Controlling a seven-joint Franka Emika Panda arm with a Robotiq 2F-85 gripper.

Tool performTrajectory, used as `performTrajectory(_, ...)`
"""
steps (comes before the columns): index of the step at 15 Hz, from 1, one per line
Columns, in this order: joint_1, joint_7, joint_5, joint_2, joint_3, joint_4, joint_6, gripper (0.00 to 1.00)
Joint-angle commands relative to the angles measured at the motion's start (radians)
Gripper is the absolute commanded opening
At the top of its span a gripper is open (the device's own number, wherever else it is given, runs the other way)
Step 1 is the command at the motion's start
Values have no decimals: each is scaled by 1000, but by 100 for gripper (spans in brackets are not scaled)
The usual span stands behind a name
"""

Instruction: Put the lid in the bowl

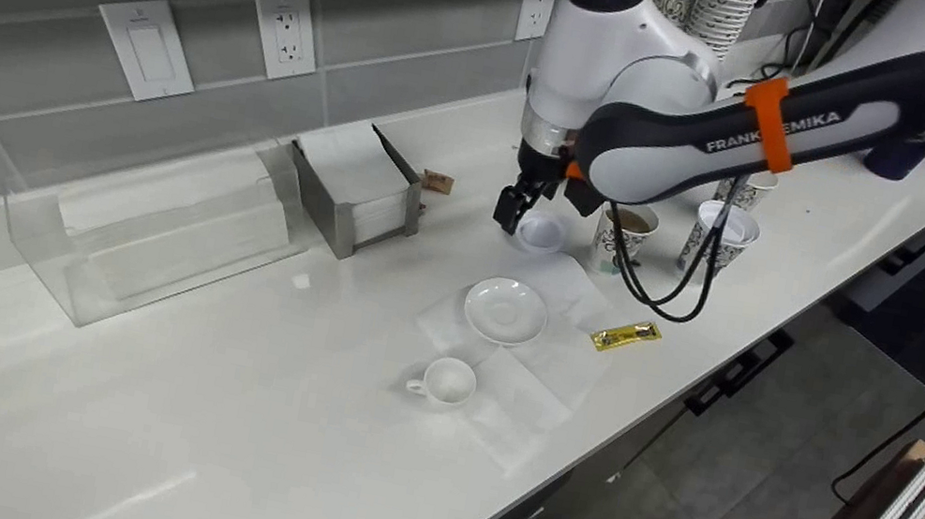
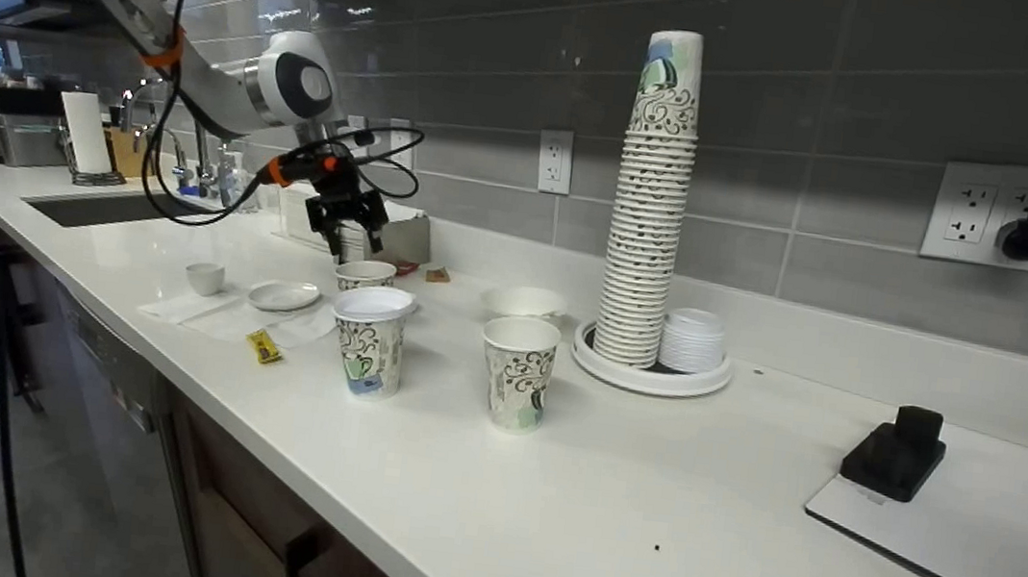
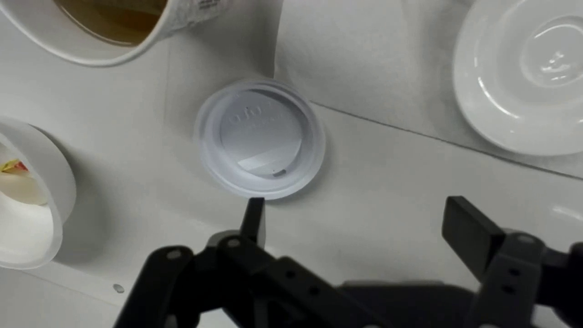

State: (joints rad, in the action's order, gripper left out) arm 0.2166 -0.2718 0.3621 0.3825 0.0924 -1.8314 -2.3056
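The lid, round and pale whitish, lies flat on the counter in the wrist view. It also shows in an exterior view, below the gripper. The white bowl is at the left edge of the wrist view, partly cut off, with small packets inside. It also stands near the wall in an exterior view. My gripper is open and empty above the counter, with its left fingertip near the lid's edge in the picture. The gripper also shows in both exterior views.
A paper cup with brown liquid stands beside the lid. A lidded paper cup and another paper cup are nearby. A saucer lies on napkins, near a small cup. A napkin holder stands by the wall.
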Motion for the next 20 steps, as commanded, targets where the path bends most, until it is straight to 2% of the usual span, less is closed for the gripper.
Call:
performTrajectory(1,54,-44,25,124,-43,140,90,100)
performTrajectory(3,58,-46,5,161,-55,174,92,99)
performTrajectory(6,46,-38,-22,188,-68,202,78,83)
performTrajectory(8,34,-35,-41,194,-77,209,82,76)
performTrajectory(10,29,-38,-54,199,-83,211,88,61)
performTrajectory(12,30,-36,-70,196,-82,200,97,53)
performTrajectory(16,39,-30,-90,197,-70,188,111,54)
performTrajectory(18,42,-29,-95,201,-67,187,106,49)
performTrajectory(20,42,-31,-89,209,-70,188,91,49)
